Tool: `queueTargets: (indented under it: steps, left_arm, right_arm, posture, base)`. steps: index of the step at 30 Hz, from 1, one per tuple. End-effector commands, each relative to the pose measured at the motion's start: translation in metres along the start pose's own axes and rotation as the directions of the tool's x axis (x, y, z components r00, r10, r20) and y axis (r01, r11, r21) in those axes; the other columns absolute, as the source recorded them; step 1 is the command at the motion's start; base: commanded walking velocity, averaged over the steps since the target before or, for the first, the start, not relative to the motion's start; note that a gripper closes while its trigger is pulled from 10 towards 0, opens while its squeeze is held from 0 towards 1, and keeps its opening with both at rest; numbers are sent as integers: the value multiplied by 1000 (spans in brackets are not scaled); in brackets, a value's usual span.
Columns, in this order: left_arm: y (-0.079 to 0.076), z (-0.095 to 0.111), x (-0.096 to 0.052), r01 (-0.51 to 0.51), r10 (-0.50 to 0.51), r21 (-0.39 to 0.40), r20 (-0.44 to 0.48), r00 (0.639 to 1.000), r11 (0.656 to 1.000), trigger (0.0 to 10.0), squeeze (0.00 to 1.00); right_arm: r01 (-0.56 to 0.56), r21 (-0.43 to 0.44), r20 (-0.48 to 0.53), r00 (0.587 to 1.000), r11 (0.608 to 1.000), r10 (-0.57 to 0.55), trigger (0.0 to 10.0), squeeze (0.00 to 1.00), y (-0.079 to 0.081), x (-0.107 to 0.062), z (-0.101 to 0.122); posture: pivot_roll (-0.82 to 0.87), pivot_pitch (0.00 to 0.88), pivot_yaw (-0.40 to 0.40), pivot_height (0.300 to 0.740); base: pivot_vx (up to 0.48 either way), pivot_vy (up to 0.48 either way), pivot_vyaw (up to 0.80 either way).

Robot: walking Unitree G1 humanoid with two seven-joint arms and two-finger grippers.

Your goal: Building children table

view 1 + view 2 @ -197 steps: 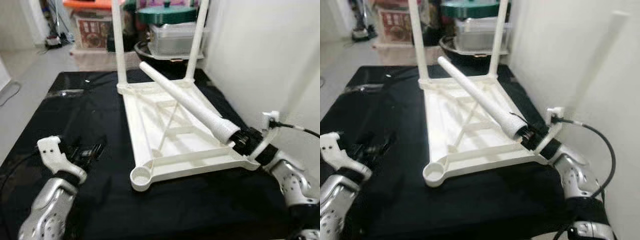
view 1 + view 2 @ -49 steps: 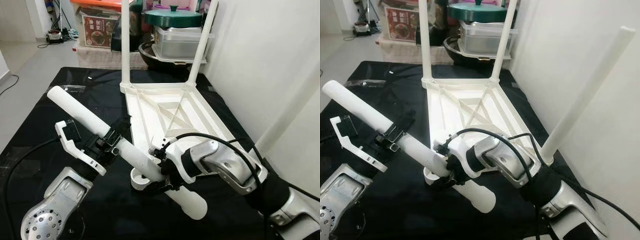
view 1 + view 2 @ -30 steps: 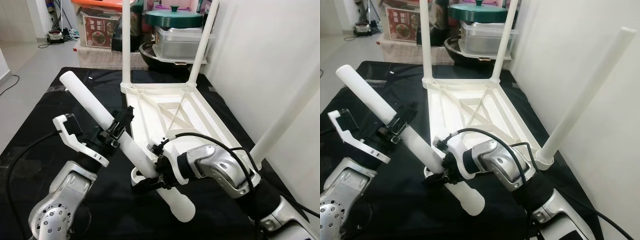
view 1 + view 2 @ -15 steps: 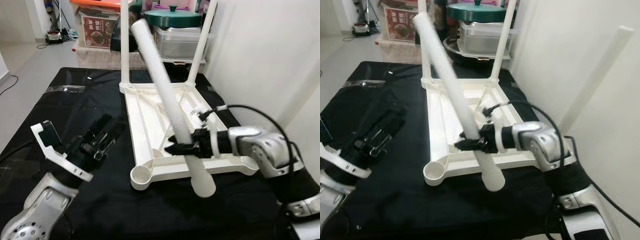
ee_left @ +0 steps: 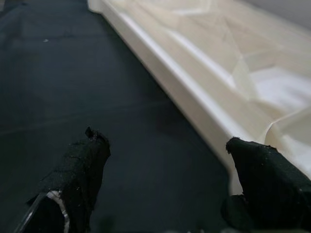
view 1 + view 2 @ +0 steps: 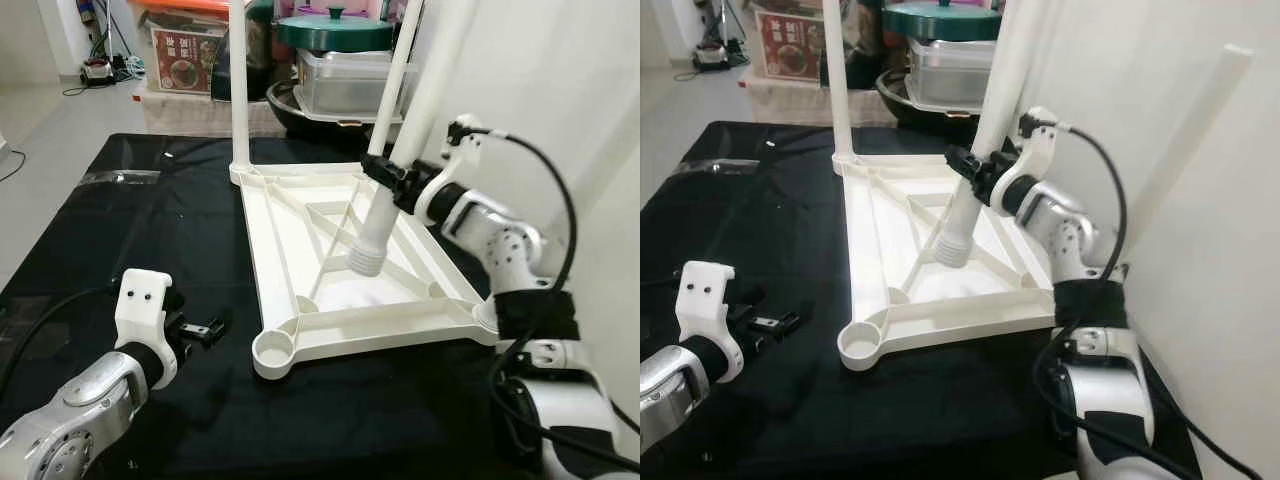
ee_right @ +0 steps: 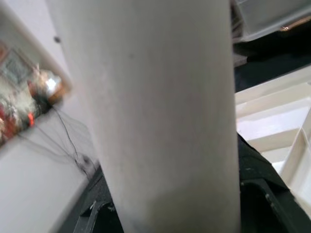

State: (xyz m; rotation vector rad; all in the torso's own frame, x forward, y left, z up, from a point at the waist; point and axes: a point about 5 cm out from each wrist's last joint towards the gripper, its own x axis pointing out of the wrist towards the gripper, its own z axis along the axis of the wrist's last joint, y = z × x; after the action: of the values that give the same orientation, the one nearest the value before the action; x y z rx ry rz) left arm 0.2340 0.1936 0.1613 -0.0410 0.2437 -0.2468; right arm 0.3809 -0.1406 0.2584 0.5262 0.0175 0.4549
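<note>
Your right gripper (image 6: 388, 183) is clamped on a white table leg (image 6: 400, 150), nearly upright, its threaded end hanging above the middle of the upturned tabletop (image 6: 300, 255) on the black mat (image 6: 130, 230). Your left gripper (image 6: 205, 330) is spread and empty, low beside the tabletop's near rim. Two far-corner legs (image 6: 239, 85) already stand; the near-left socket (image 6: 272, 349) is vacant. You're past halfway, I judge: this leg needs seating.
</note>
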Motion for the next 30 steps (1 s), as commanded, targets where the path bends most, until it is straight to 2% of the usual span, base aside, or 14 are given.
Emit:
queueTargets:
  steps: [1,3,5,13,19,20,22,25,26,28,29,30]
  left_arm:
    - [1,-2,-2,22,-22,28,-8,1000,999,10000,0]
    - [0,-2,-2,38,-38,34,-10,999,999,10000,0]
    - [1,-1,-1,29,-30,62,16,999,998,10000,0]
    - [-1,3,-4,17,-23,68,92,995,998,10000,0]
    - [-1,0,-16,87,-87,5,115,990,996,10000,0]
    - [-6,2,-21,147,-142,-22,137,980,989,10000,0]
    - [-8,4,-23,183,-176,-36,153,973,982,10000,0]
    - [-10,3,-25,219,-212,-32,155,965,975,10000,0]
    - [-10,2,-26,226,-219,-30,157,963,974,10000,0]
    - [-10,3,-26,232,-224,-31,159,961,972,10000,0]
    - [-11,3,-27,240,-231,-35,165,959,970,10000,0]
    - [-11,4,-28,251,-241,-39,171,955,967,10000,0]
  right_arm:
    - [35,99,70,997,994,-42,10000,0,0,-1,1]
    - [33,124,78,996,992,-43,10000,0,3,0,-1]
    - [15,150,101,994,989,-30,10000,0,13,5,-6]
    - [-42,112,95,995,993,32,10000,0,21,6,-9]
    - [-97,84,99,991,992,89,10000,0,29,7,-14]
    - [-165,56,99,982,985,159,10000,0,38,7,-17]
    - [-211,36,96,974,977,207,10000,0,44,6,-18]
    - [-277,-5,92,957,961,276,10000,0,52,5,-19]
    - [-337,-30,88,937,941,339,10000,0,60,3,-19]
    - [-393,-46,82,915,919,395,10000,0,66,1,-19]
    - [-452,-47,86,887,891,454,10000,0,72,-2,-18]
    - [-531,-32,80,843,847,532,10000,0,77,-7,-18]
  posture:
    - [44,0,-75,740]
    - [44,0,-75,740]
    - [45,0,-73,740]
    - [61,0,-82,740]
    - [81,0,-89,740]
    - [90,0,-93,740]
    - [90,0,-93,740]
    - [92,0,-91,740]
    - [94,0,-90,740]
    - [94,0,-90,740]
    - [96,0,-88,740]
    - [96,0,-88,740]
  base:
    - [0,0,0]
    - [0,0,0]
    - [0,0,0]
    - [0,0,0]
    - [0,0,0]
    - [0,0,0]
    - [0,0,0]
    - [0,0,0]
    - [0,0,0]
    - [0,0,0]
    - [0,0,0]
    - [0,0,0]
